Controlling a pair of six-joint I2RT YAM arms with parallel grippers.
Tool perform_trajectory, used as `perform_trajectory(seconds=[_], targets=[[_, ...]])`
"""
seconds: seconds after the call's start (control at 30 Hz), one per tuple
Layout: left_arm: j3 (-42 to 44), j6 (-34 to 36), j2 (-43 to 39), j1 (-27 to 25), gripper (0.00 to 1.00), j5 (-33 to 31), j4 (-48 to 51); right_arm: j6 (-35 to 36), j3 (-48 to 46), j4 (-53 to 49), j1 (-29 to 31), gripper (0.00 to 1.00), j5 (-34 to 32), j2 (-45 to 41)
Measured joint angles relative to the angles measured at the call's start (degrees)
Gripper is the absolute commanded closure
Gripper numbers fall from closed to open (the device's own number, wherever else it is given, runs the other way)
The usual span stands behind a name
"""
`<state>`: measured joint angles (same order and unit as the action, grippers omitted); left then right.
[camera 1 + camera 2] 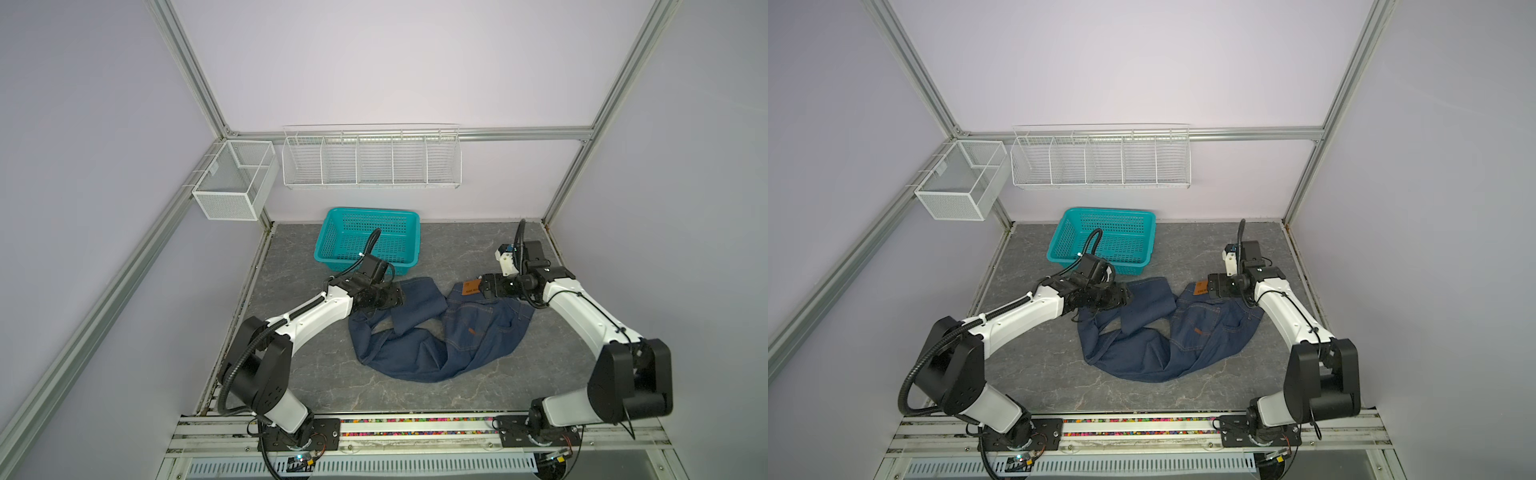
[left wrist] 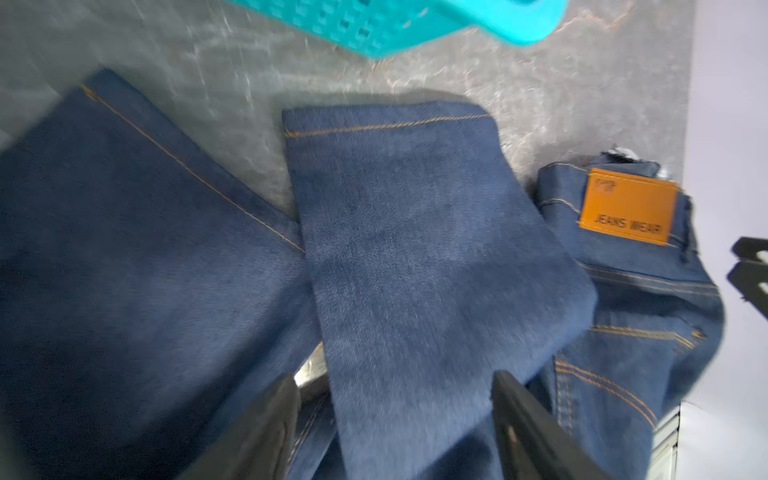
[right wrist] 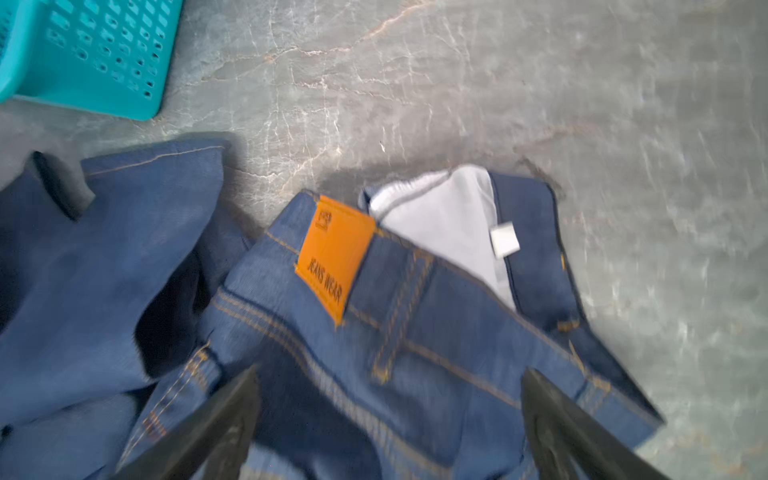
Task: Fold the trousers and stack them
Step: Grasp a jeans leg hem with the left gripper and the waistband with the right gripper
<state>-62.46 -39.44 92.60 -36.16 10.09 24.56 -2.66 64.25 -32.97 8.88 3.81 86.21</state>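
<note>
Pre-fold stage, looks like: dark navy jeans (image 1: 436, 332) crumpled mid-frame on grey tabletop (image 1: 457, 395), just below teal basket (image 1: 409, 243), legs doubled over. Both claws spread: left gripper (image 2: 399, 432) straddling one leg (image 2: 415, 270), right gripper (image 3: 386, 419) above waistband (image 3: 457, 332) near tan patch (image 3: 336, 259). Next probably needs: pinch both ends, pull flat.

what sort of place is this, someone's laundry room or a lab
Probably a robot lab work cell, not a home: an aluminium frame encloses plain walls, a left arm and right arm are bolted to a front rail, and a wire rack hangs behind the jeans.
</note>
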Motion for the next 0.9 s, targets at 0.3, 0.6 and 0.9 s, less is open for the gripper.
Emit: perform_trajectory(seconds=[0.3,0.6,0.9], targets=[[-1.36,-1.42,8.44,-0.02,0.32,2.27,-4.81,4.9,12.0,0.87,8.31,0.01,-3.04,16.28],[-3.26,-1.62,11.82,-0.31,0.74,4.74,-6.88,6.38,13.7,0.87,10.73,0.21,-7.93,26.36],[-5.42,0.57,11.74,-0.66,1.0,3.72,-5.62,7.32,13.7,0.9,10.62,0.84,-9.94,27.47]])
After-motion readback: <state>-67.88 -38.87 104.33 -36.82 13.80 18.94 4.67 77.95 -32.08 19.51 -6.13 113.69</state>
